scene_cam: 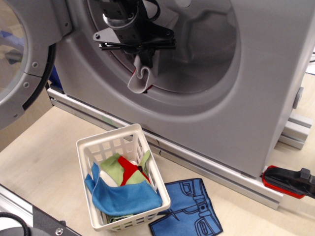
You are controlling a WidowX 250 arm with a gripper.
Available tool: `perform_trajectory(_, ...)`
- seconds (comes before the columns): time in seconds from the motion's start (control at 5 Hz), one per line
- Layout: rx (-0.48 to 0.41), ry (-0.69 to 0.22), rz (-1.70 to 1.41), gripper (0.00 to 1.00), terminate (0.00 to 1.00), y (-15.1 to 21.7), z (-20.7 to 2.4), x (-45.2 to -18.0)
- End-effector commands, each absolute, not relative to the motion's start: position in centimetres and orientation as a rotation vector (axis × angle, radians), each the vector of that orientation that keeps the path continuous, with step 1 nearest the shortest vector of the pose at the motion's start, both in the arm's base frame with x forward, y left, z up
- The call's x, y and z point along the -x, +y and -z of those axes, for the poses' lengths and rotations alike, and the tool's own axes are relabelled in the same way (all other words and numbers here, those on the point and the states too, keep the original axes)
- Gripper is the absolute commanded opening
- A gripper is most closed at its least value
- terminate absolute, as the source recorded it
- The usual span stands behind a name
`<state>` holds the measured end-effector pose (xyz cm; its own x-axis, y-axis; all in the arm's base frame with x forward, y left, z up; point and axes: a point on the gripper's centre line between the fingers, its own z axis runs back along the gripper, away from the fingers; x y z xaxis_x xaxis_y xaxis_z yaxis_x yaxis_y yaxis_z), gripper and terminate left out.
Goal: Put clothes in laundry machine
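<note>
My gripper (143, 57) is shut on a light grey felt cloth (141, 79) with a red edge. The cloth hangs from the fingers at the lower rim of the drum opening of the grey laundry machine (236, 98). The drum (197, 44) with its raised ribs lies behind it. The round clear-windowed door (22, 59) stands open at the left. More clothes lie in a white slotted basket (152, 169) on the table: a blue piece (123, 199), a light green piece (114, 169) and a red piece (130, 167).
A blue jeans-printed felt piece (189, 214) lies on the table beside the basket. A red and black clamp (288, 181) sits at the right by the machine's aluminium base rail (206, 164). A dark rail edge (29, 216) runs along the bottom left.
</note>
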<state>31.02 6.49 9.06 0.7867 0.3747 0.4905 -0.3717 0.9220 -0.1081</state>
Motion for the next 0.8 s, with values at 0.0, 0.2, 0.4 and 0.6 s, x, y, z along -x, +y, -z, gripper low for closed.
perform_trajectory(0.0,-0.020,-0.625,-0.433,0.00,0.00,7.2,-10.4,-34.5)
perform_trajectory(0.2,-0.075,-0.619,-0.446,1.00,0.00,7.4,-10.0,-34.3)
perform_trajectory(0.4,-0.046,-0.613,-0.428,1.00,0.00,7.5,-10.2,-33.1)
perform_trajectory(0.6,-0.042,-0.571,-0.446,1.00,0.00,7.8,-11.0,-32.0)
